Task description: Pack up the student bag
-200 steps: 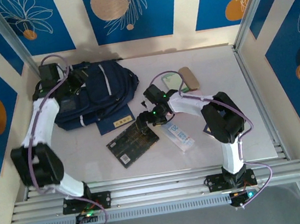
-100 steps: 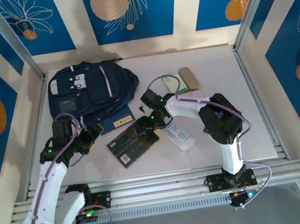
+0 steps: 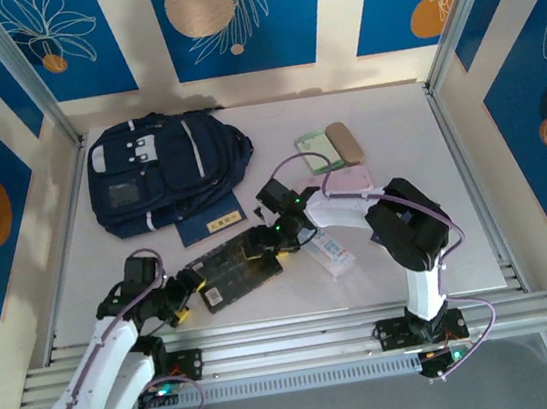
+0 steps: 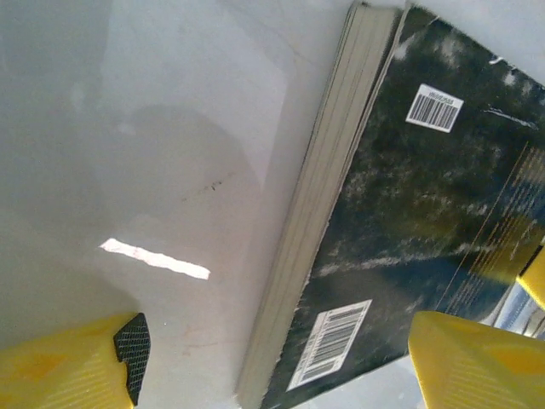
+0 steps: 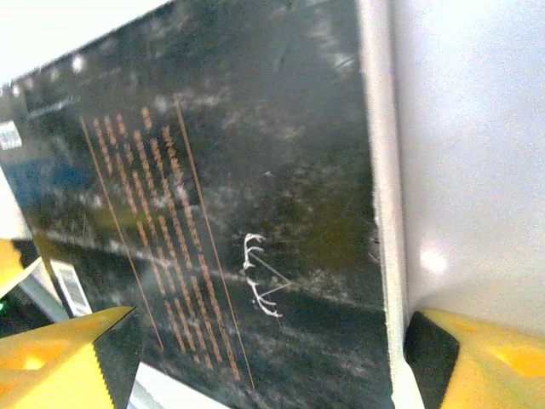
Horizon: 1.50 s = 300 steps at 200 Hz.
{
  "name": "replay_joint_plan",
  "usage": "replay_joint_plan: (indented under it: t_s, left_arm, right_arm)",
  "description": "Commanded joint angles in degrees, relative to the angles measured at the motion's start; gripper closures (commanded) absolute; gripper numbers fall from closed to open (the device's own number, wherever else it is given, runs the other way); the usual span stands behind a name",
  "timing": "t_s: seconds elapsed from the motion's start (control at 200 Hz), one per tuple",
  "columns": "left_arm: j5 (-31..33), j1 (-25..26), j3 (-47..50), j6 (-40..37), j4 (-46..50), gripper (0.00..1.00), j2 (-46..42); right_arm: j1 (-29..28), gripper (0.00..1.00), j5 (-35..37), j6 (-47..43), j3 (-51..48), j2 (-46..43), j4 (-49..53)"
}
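**Left claw** (image 3: 181,290): jaws spread wide, nothing in hold. It sits low at the near-left end of the book (image 3: 233,267), one yellow finger (image 4: 64,368) over the bare table (image 3: 400,132), the other over the dark cover, and the page edge runs between them. It looks lined up to take that end, not yet gripping.

**Right claw** (image 3: 264,245): also wide open and empty, at the book's far-right end. It straddles the edge there, one finger past it and one above the cover. The two claws bracket the book end to end, probably because a flat paperback is hard to lift from one side.

**Book**: black paperback, barcoded cover up, lying flat and slantwise.

**Student bag** (image 3: 163,169): beyond the book to its far left, well apart. It lies flat with its pockets up; I cannot tell whether any zip is open.

**Navy booklet** (image 3: 209,224): between book and bag, touching the bag's nearer edge.

**White tube** (image 3: 330,251): just right of the book.

**Green packet** (image 3: 315,149) and **tan case** (image 3: 344,142): side by side, well beyond the book to the right
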<state>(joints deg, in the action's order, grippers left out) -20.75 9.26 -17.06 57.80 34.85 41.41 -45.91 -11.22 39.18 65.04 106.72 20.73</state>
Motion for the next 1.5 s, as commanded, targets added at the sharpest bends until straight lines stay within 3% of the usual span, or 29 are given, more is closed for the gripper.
replay_joint_plan:
  t_s: [0.0,0.2,0.37,0.495,0.775,0.89,1.065,1.15,1.495]
  left_arm:
    - [1.8,0.9,1.0,0.3,-4.1,0.22,2.3]
    - [2.1,1.7,-1.0,-3.3,-9.9,0.27,11.5]
    - [0.0,3.9,-1.8,-4.3,-14.5,0.32,17.8]
    - [0.8,5.3,-2.5,-5.1,-14.2,0.36,18.6]
    - [3.5,6.4,-5.0,-8.5,-9.4,0.41,16.0]
    - [3.4,7.0,-5.7,-9.1,-9.5,0.42,17.1]
    - [3.6,9.0,-8.3,-11.1,-8.5,0.43,19.9]
    - [5.1,10.4,-9.9,-12.2,-7.1,0.43,19.9]
    - [14.3,12.8,-18.7,-17.2,4.8,0.29,16.9]
  right_arm:
    - [-3.3,0.18,-3.3,2.2,-1.2,-1.4,-0.2]
    - [-4.0,0.18,-2.0,2.4,-0.8,-1.6,-0.3]
    - [-1.9,0.21,-11.5,6.8,-3.0,-0.7,-9.5]
    - [-0.3,0.26,-18.9,12.2,-6.3,-1.5,-18.5]
    - [0.5,0.36,-20.1,14.4,-10.7,-9.0,-20.1]
    - [0.5,0.49,-20.7,15.7,-12.2,-10.2,-21.8]
    - [0.5,0.89,-19.7,15.4,-12.1,-9.8,-21.2]
    - [0.4,1.00,-19.4,15.4,-12.0,-9.2,-21.2]
    - [2.2,1.00,-15.9,14.7,-13.0,-9.3,-19.8]
